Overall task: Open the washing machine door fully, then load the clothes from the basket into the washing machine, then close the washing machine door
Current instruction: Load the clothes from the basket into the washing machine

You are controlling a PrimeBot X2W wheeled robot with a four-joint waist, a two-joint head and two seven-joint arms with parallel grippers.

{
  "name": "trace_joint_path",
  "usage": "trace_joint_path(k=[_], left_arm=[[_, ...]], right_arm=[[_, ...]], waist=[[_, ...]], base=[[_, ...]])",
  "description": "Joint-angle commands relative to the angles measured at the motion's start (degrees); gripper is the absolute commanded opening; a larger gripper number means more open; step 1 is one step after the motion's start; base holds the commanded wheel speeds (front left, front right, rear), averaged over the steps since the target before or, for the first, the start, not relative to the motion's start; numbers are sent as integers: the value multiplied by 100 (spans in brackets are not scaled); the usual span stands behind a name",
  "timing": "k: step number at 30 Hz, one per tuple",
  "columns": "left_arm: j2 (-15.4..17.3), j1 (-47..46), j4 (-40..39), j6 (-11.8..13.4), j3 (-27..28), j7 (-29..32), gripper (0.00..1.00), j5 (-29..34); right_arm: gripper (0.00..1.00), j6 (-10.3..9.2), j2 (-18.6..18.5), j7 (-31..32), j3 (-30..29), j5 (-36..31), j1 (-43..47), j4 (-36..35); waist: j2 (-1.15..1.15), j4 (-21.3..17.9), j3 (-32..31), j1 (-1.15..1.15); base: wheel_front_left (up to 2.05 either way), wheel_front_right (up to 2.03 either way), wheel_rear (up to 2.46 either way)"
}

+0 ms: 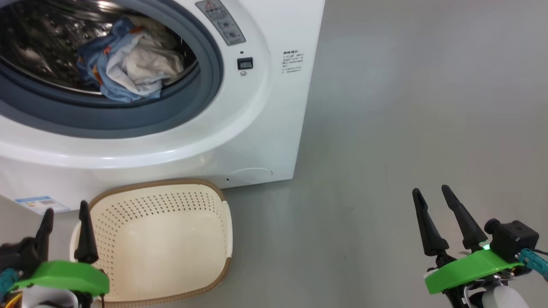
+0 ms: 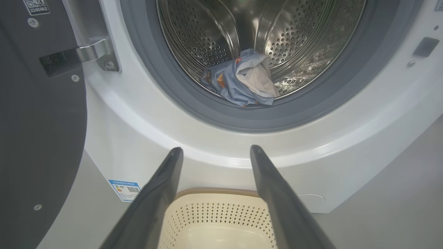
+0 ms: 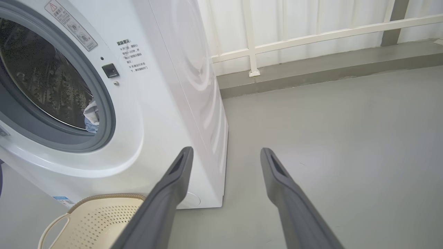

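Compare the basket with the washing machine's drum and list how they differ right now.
The basket is empty; the drum holds the clothes. The basket is cream plastic with a brown rim; the drum is shiny steel. The basket sits on the floor, open upward; the drum opens forward inside the washing machine. Both have walls full of small holes.

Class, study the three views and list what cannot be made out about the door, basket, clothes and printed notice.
1. Washing machine door: left wrist view, cut off by the left edge; its opening angle is unclear.
2. Basket: head view, near left corner hidden behind the left gripper.
3. Clothes: head view, the heap hides how many garments there are.
4. Printed notice: head view, too small to read.
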Motion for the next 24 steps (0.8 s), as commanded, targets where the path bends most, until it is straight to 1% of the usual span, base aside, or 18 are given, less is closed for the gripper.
trace_joint_path(k=[1,6,16,24], left_arm=[[129,89,-197,-9,231,-32,100,43],[43,555,-456,-9,214,-32,100,61],[-35,1199,-808,-9,232,-32,100,38],[-73,1667,-1172,-9,300,-32,100,60]], right_arm=[[100,9,-96,-27,103,38,87,-123],[100,9,-182,-27,25,71,308,-138],[100,9,-274,-27,-79,132,709,-161],[100,9,-291,-27,-217,158,937,-223]], waist=[[0,40,-150,0],[0,100,-458,0],[0,174,-834,0],[0,204,-975,0]], base=[[0,0,0],[0,0,0],[0,0,0],[0,0,0]])
